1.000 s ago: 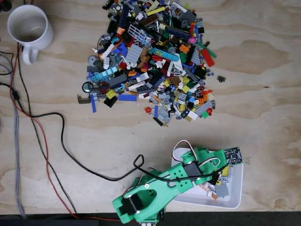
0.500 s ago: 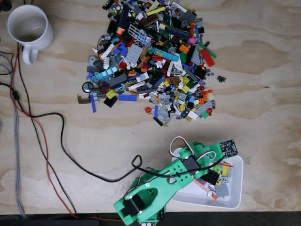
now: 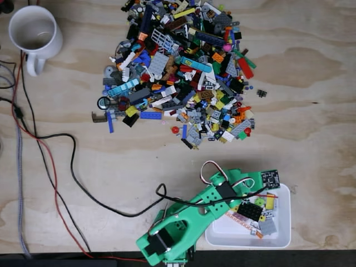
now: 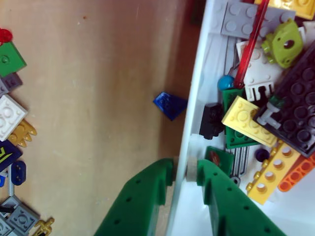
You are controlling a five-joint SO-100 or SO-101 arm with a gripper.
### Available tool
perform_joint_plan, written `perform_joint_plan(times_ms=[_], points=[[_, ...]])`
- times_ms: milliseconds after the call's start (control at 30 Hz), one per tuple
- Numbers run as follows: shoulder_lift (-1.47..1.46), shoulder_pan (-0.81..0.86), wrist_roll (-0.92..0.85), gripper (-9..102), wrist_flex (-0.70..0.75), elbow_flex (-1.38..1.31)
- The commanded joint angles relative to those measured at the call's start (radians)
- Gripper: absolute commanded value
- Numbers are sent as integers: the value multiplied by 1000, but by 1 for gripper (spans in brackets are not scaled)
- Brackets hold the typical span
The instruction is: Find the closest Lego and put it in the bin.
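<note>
The green arm (image 3: 189, 222) reaches up-right in the fixed view, its fingers (image 4: 147, 196) nearly closed.

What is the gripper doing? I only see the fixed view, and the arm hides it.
Observer: In the wrist view the gripper straddles the bin wall, one finger inside, one outside.
Operator: Is it holding a Lego?
Observer: No, only the wall sits between its fingers.
Operator: Is any Lego just outside the bin?
Observer: Yes, a small blue piece lies on the table beside that wall.
</note>
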Motion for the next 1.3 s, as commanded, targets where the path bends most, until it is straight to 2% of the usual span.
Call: perform_joint_plan(times_ms=[0,567,900,1067,1267], points=[[6,26,-34,0,17,-44],[44,153,-89,0,87,-67],[37,144,-81,0,81,-86],[67,164,-80,20,110,-117],[77,118,-100,21,258,-376]])
